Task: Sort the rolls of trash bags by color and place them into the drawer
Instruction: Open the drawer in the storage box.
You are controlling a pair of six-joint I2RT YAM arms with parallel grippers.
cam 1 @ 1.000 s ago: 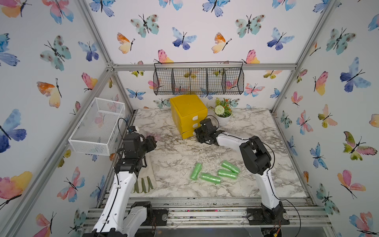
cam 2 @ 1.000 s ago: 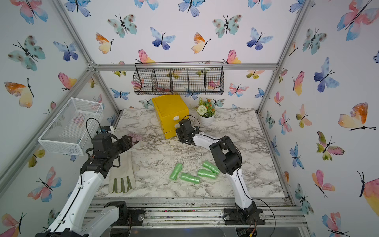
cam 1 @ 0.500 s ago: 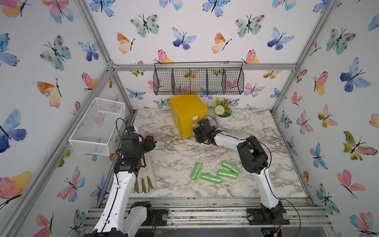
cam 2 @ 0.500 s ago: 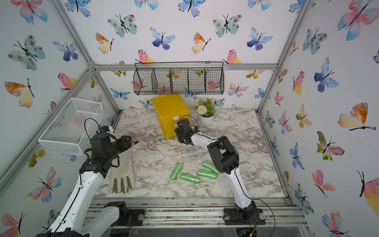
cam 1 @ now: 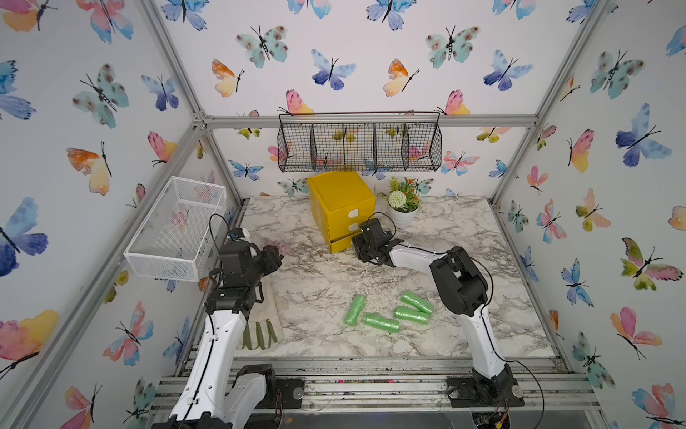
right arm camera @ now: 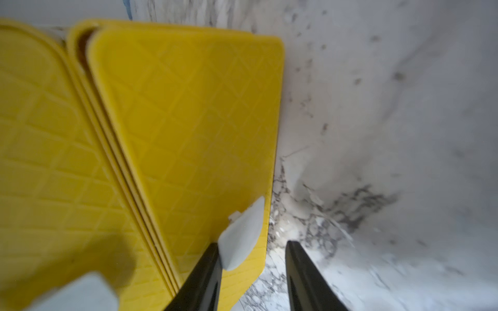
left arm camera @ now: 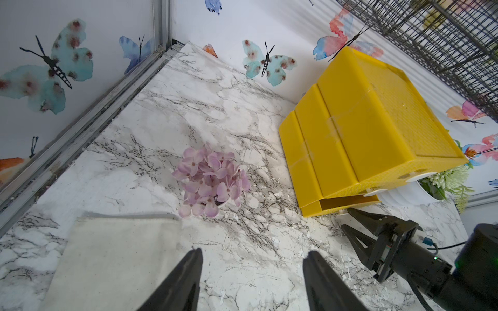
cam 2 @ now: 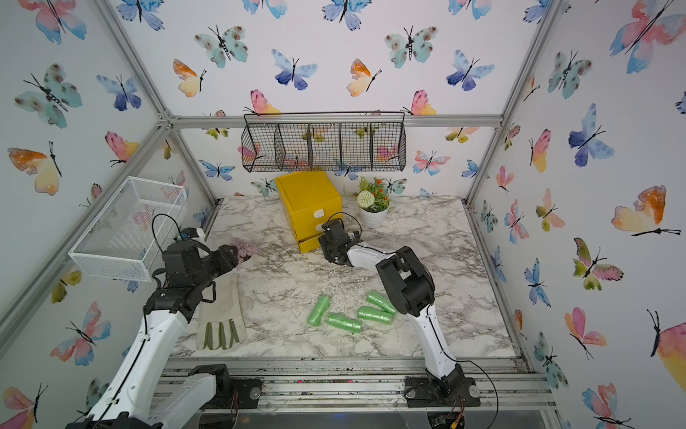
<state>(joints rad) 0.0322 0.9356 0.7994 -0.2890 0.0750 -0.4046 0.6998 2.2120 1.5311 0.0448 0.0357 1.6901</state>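
1. The yellow drawer chest [cam 1: 341, 200] stands at the back edge of the desk [cam 1: 315, 282], a bit to the left. Its bottom drawer [left arm camera: 347, 201] sticks out a little. The two above it look shut.
2. Four green rolls [cam 1: 381, 322] lie close together near the front edge of the desk. I see no pink or purple rolls. I cannot tell if they are inside the drawers.
3. The right gripper [right arm camera: 252, 243] is down low at the bottom drawer. Its jaws are apart. The white tab handle [right arm camera: 242, 237] sits between them and touches one finger, so it is not pinched yet.
4. The left gripper [left arm camera: 253, 253] hangs by the left edge of the desk, above a glove [cam 2: 221, 319] and near a small bunch of purple flowers [left arm camera: 211, 180]. Its jaws are apart and it holds nothing.
5. I think the step is pulling the bottom drawer open for the green rolls.
6. Next, the jaws should squeeze the tab. Then they should pull straight out, gently, so the chest does not slide.
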